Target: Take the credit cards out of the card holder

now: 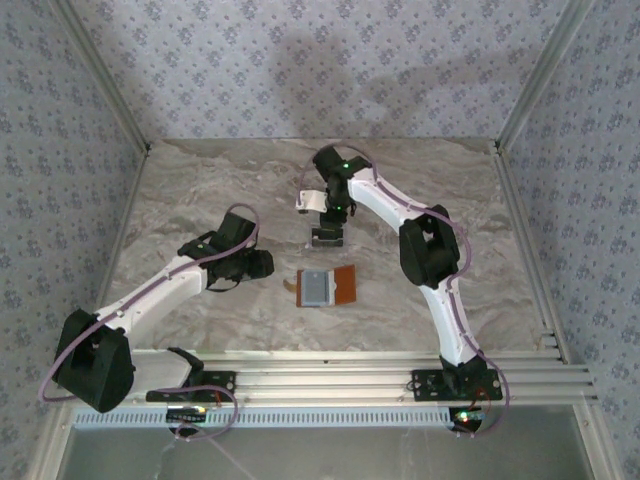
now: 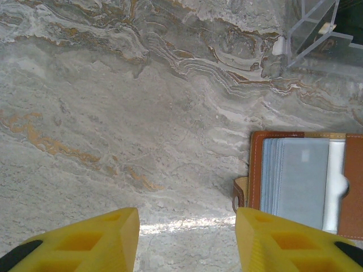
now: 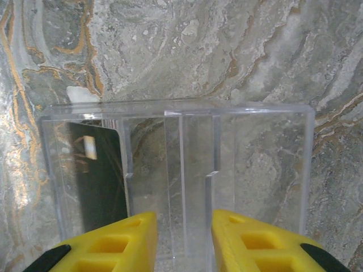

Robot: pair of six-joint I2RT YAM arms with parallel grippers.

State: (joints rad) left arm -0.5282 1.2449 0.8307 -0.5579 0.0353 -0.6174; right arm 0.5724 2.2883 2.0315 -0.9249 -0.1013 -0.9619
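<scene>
Left wrist: L jaws apart, empty, by card holder; R jaws part-open, empty, over clear box.

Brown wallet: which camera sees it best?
Left wrist: the card holder is close, its stacked plastic sleeves clear, though cut off at the edge. Top external shows it whole, open, but tiny.

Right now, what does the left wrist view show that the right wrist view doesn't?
Left wrist, not right: the open card holder with pale plastic sleeves in it, right of the open left gripper. Right wrist, more fully than left: a dark card in the clear box's left compartment, by the open right gripper. Both: marble table, clear box.
</scene>
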